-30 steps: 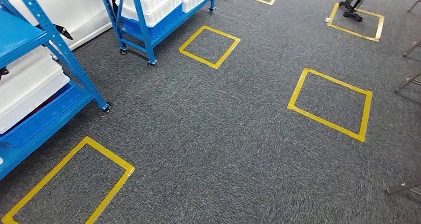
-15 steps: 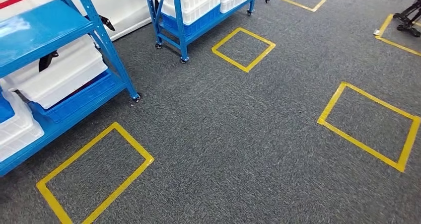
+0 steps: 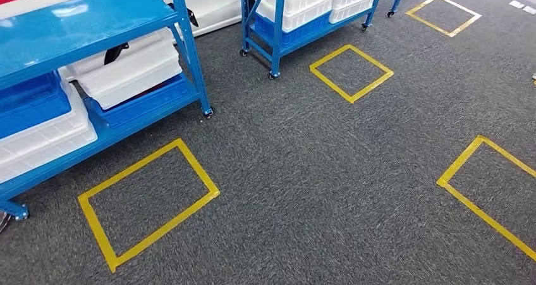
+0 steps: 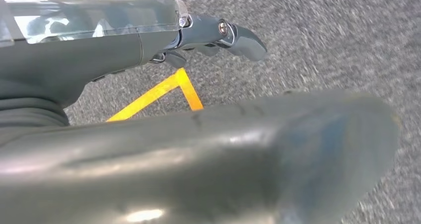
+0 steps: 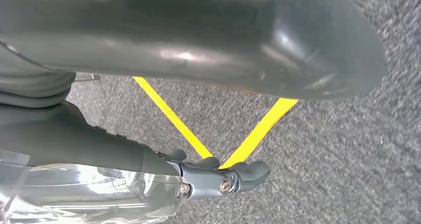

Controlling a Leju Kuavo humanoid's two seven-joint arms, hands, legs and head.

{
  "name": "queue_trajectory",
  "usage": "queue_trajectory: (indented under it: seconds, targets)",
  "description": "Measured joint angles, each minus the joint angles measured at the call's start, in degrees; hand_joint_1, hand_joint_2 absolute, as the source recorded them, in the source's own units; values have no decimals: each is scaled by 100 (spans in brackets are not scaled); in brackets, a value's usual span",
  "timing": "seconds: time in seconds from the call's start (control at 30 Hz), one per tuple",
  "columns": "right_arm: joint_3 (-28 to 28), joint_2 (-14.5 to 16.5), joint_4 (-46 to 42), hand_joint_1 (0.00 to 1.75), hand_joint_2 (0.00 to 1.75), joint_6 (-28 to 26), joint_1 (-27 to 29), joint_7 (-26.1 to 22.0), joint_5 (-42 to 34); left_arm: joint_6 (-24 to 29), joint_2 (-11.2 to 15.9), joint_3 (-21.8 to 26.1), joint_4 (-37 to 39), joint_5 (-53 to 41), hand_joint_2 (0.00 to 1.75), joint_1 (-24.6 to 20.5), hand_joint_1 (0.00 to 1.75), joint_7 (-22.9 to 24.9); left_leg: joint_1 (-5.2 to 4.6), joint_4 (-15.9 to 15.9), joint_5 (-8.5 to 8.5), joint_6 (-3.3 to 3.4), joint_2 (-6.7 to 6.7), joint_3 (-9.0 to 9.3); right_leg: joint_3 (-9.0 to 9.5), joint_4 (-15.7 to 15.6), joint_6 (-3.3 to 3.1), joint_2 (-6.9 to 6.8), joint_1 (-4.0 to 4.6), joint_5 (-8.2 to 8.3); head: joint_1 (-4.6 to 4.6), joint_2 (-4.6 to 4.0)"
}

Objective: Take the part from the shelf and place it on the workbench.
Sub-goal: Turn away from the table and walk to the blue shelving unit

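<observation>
we look down on grey carpet [image 3: 316,171] marked with yellow tape squares [image 3: 146,200], and a blue shelf [image 3: 82,19] stands at the left of the head view, its lower level holding white bins [image 3: 129,64] and a blue bin [image 3: 31,102] stacked close together. a second blue shelf on wheels [image 3: 278,26] stands farther back, loaded with more white and blue bins, and another tape square [image 3: 351,72] lies on the carpet just in front of it. which of these bins holds the part we cannot tell; no part is plainly visible on either shelf. our left hand [image 4: 198,149] hangs over the carpet near a corner of yellow tape [image 4: 178,85], its thick thumb stretched out and a dark finger [image 4: 233,33] extended, nothing in its grasp. our right hand [image 5: 198,35] hangs the same way above two crossing lines of tape [image 5: 223,134], fingers loose and apart, holding nothing.
</observation>
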Motion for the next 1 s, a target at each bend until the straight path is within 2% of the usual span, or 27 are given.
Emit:
queue_trajectory:
  seconds: [0.03,0.07,0.1,0.13,0.17,0.2,0.27,0.3,0.33,0.4,0.43,0.47,0.53,0.57,0.6,0.63,0.67,0.7,0.77,0.8,0.83,0.9,0.93,0.97,1.0]
  targets:
    - [-17,1,-1,0,0,-1,7,3,7,0,0,0,0,0,0,-4,0,3,-8,1,8,14,-54,-13,-209,416,-1,89,1,-197,4,0]
    - [-29,1,-1,0,0,-1,13,6,14,0,-1,1,0,0,0,-6,0,4,-19,3,13,22,-116,-21,-409,794,-5,130,3,-324,7,0]
    - [-36,2,-2,0,0,-1,18,8,22,0,-1,2,0,0,0,-4,0,4,-31,4,16,27,-184,-23,-540,1019,-15,147,6,-346,7,0]
    - [-41,2,-3,0,0,-1,21,9,33,0,-1,4,0,0,0,0,0,4,-41,5,17,28,-258,-18,-577,1035,-34,160,10,-250,7,0]
    - [-46,2,-5,0,0,-1,22,9,44,0,-1,6,0,0,0,2,0,4,-48,5,17,28,-334,-8,-501,818,-62,182,18,-51,7,0]
    - [-56,2,-9,0,0,-1,22,9,60,0,-1,8,0,0,0,2,0,4,-52,6,17,27,-408,2,-339,424,-101,255,29,200,7,0]
    - [-83,0,-18,0,0,-1,20,8,89,0,-3,13,0,0,0,-6,0,4,-63,17,15,6,-542,-1,-22,-332,-175,517,42,525,2,0]
    - [-96,-1,-22,0,0,0,17,5,101,0,-4,16,0,0,0,-9,0,5,-58,22,18,-17,-599,-16,61,-538,-195,605,49,582,3,0]
    - [-106,-1,-24,0,0,1,11,3,109,0,-5,20,0,0,0,-6,0,5,-48,20,26,-51,-654,-36,87,-605,-206,630,57,571,3,0]
    - [-123,2,-25,0,0,4,0,-2,121,1,-3,28,0,0,0,7,0,7,-24,18,31,-120,-732,-65,109,-656,-230,497,56,594,7,0]
    - [-133,5,-25,0,0,5,0,-4,128,2,-2,31,0,0,0,12,0,8,-28,73,-15,-147,-668,-93,128,-695,-255,430,44,607,3,0]
    - [-145,7,-26,0,0,6,4,-6,138,4,0,33,0,0,0,12,0,8,-33,241,-132,-170,-542,-172,145,-733,-283,350,30,620,-7,0]
    - [-172,9,-28,0,0,6,20,-8,163,6,2,37,0,0,0,1,0,9,-24,913,-514,-216,-236,-491,157,-761,-322,185,32,624,-27,0]
    - [-183,8,-29,0,0,6,26,-8,175,7,2,39,0,0,0,-3,0,10,-9,1305,-690,-243,-160,-677,152,-756,-331,97,40,621,-33,0]
    - [-190,7,-30,0,0,6,27,-8,186,7,2,39,0,0,0,-2,0,10,3,1572,-771,-268,-125,-799,148,-748,-332,18,45,616,-33,0]
    - [-194,7,-30,0,0,6,26,-8,198,7,2,40,0,0,0,4,0,10,13,1639,-741,-288,-104,-820,145,-738,-328,-57,46,609,-32,0]
    - [-199,7,-30,0,0,6,22,-8,210,9,2,40,0,0,0,11,0,10,21,1464,-605,-302,-74,-716,146,-725,-319,-126,45,598,-33,0]
    - [-206,7,-30,0,0,6,18,-8,223,11,3,41,0,0,0,14,0,10,27,1093,-407,-306,-7,-508,152,-707,-304,-191,43,582,-33,0]
    - [-225,8,-30,0,0,6,12,-8,250,15,6,43,0,0,0,2,0,10,12,323,-132,-259,234,-103,168,-662,-253,-306,59,540,-28,0]
    - [-234,8,-31,0,0,6,8,-8,264,16,7,43,0,0,0,-5,0,9,-2,114,-82,-220,310,0,178,-645,-222,-354,70,523,-23,0]
    - [-245,8,-32,0,0,6,2,-8,277,17,8,44,0,0,0,-7,0,9,-18,46,-86,-178,335,22,189,-636,-191,-399,82,511,-18,0]
    - [-264,8,-34,0,0,6,-18,-9,292,21,9,45,0,0,0,7,0,10,-20,30,-54,-102,212,19,215,-634,-130,-473,75,495,-14,0]
    - [-273,8,-36,0,0,5,-25,-11,295,22,8,45,0,0,0,13,0,10,-11,10,-30,-64,158,25,211,-593,-97,-413,63,448,-12,0]
    - [-280,8,-38,0,0,5,-27,-13,297,24,8,46,0,0,0,15,0,10,1,-11,-2,-26,103,28,165,-467,-69,-294,47,340,-8,0]
    - [-289,8,-40,0,0,4,-24,-14,298,25,7,46,0,0,0,12,0,10,14,-26,23,6,51,27,58,-219,-46,-137,31,167,0,0]
